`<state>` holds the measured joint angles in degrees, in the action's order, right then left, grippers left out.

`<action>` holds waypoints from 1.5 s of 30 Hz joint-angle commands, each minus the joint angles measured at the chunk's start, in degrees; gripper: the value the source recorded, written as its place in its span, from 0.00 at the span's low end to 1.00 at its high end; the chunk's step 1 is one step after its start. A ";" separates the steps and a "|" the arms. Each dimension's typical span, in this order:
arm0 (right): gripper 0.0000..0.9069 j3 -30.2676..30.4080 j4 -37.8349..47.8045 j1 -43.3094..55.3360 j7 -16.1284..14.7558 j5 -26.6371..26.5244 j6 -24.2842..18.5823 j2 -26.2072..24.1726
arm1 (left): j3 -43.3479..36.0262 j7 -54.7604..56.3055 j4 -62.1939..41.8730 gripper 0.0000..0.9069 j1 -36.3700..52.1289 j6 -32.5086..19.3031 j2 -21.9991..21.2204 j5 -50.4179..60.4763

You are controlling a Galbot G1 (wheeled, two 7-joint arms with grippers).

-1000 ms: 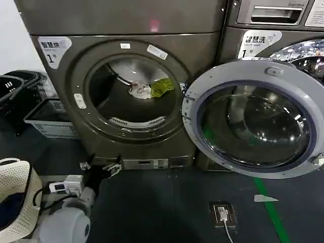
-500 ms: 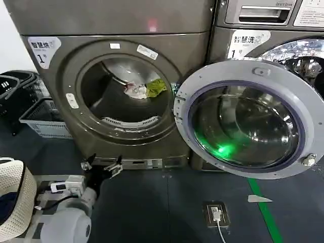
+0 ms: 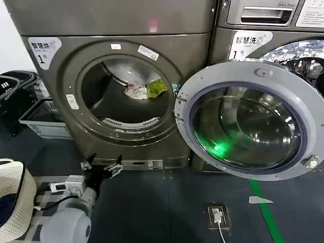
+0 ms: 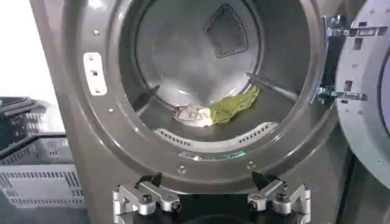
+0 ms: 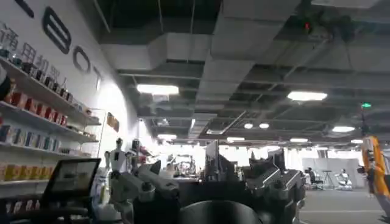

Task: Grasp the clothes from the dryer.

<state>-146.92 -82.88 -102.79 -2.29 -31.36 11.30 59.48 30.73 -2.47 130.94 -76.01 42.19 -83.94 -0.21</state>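
Observation:
The dryer stands with its round porthole open and its grey-rimmed glass door swung out to the right. The clothes lie on the drum's floor, a lime-green piece beside a white piece with reddish marks. My left gripper hovers low in front of the machine, below the porthole rim and well short of the clothes. In the left wrist view it is open with nothing between its fingers. My right gripper is open and points up into the room, away from the dryer.
A second machine stands to the right, behind the open door. Plastic baskets sit on the floor left of the dryer, and a white woven hamper is beside my left arm. A floor socket and green tape line lie ahead.
The head view has shifted, so the dryer now sits slightly farther left. My left gripper stays open below the porthole. The clothes have not moved.

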 commanded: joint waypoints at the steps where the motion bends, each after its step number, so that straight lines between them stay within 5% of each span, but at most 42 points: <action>1: 1.00 -0.02 -0.18 -0.01 0.00 -0.06 -0.06 0.14 | 0.13 0.03 -0.19 1.00 0.02 2.81 0.08 0.07; 45: 1.00 0.40 -0.13 0.49 -0.29 0.05 -0.33 1.90 | 0.05 0.68 -1.09 1.00 -0.29 2.81 -0.75 0.20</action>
<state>-146.56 -82.97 -102.30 -2.54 -31.30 11.01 61.33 30.82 -1.86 129.92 -76.36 42.19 -84.54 0.03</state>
